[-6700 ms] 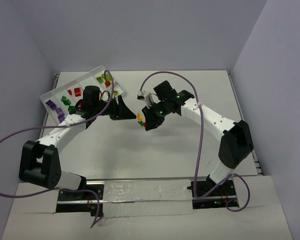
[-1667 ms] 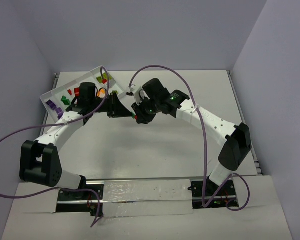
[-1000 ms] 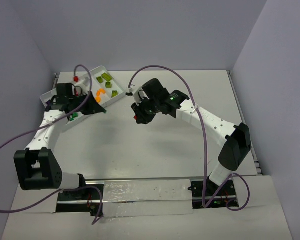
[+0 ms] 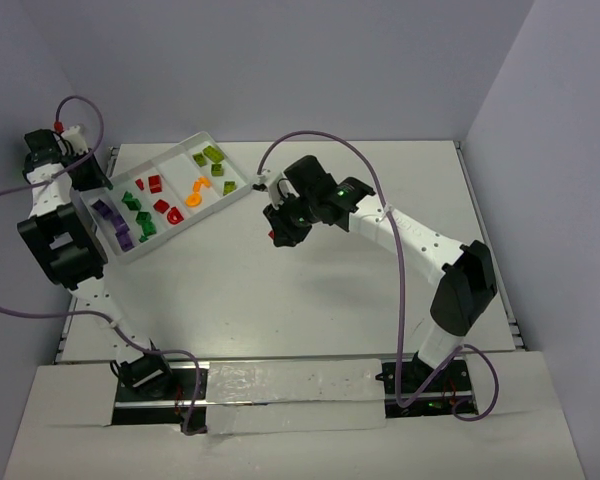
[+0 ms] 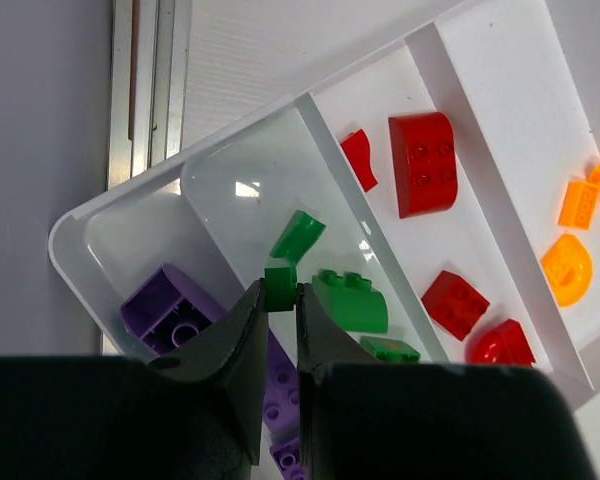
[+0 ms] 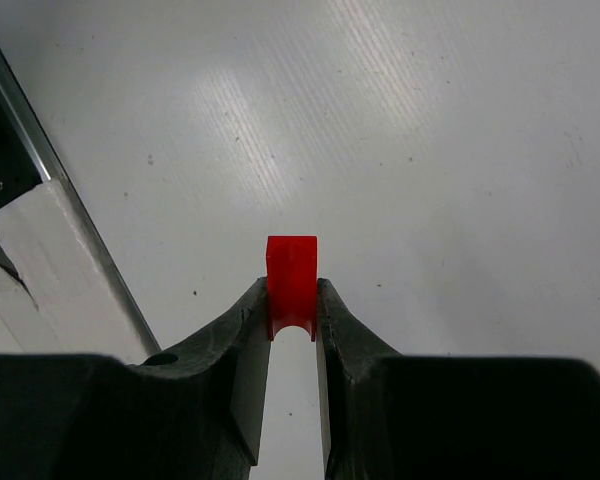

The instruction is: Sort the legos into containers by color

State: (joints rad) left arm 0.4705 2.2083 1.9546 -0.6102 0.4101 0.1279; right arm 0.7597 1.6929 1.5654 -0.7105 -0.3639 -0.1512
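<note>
Over the last two seconds the left arm has swung out from beside the right claw to the far left edge of the desk (image 4: 310,300). It now stands folded there, so the top view shows the tray's contents uncovered. The left claw (image 5: 280,293) has not let go. It is clamped on a small green brick (image 5: 280,279), which shows in the wrist view in line with the green compartment (image 5: 242,190), just beside the green pieces already lying there. The purple compartment (image 5: 115,245) is on one side and the red compartment (image 5: 395,235) on the other.

The right arm has hardly moved in that time. The right claw (image 6: 292,305) is shut tight on a red brick (image 6: 292,268) and hangs over bare desk, to the right of the tray and well apart from it.

Each claw therefore carries a brick that is not yet sorted. The green one looks lined up for release, though the claw seems high, so dropping it from there risks a bounce into a neighbouring compartment. With the left arm drawn aside, the right arm probably has room to carry the red brick across to the red compartment.
</note>
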